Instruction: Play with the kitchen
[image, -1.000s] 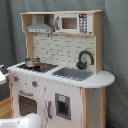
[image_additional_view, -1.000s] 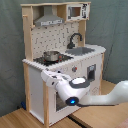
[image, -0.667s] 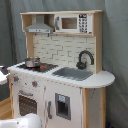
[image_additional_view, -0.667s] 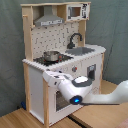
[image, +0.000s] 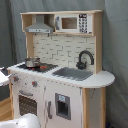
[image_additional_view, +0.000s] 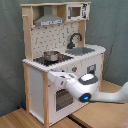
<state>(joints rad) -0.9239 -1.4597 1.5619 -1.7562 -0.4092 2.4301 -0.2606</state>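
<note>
Reaching across the front of the toy kitchen (image_additional_view: 62, 55), my arm (image_additional_view: 82, 87) has slid toward the second exterior view's right over the last second, so the white wrist now sits over the oven door (image_additional_view: 64, 97) with its tip near the front left corner post (image_additional_view: 46, 100). My gripper (image_additional_view: 54, 77) is just below the stove edge. I cannot tell how the jaws stand, since little of them shows, and I cannot tell if they touch the front panel.

The kitchen stands upright on the wood floor (image_additional_view: 20, 120), against a grey curtain (image: 112, 50). Nothing on it has moved: the small metal pot (image_additional_view: 50, 55) is on the stove (image_additional_view: 50, 60) as before, with the sink (image_additional_view: 80, 50) and black faucet (image_additional_view: 75, 38) on the second exterior view's right. Grey hood (image_additional_view: 49, 21) and toy microwave (image_additional_view: 76, 11) sit up top, untouched.

In the first exterior view a white bit of my arm shows at the bottom edge, near (image: 22, 122), and my gripper's fingers show at the left edge. The red knobs (image: 34, 83) and the oven handle (image: 26, 93) are in plain sight there.

My read: the approach has carried on but no part of the kitchen has been worked yet. The shift puts me close to the knobs and oven handle, so those look like the likely targets.
</note>
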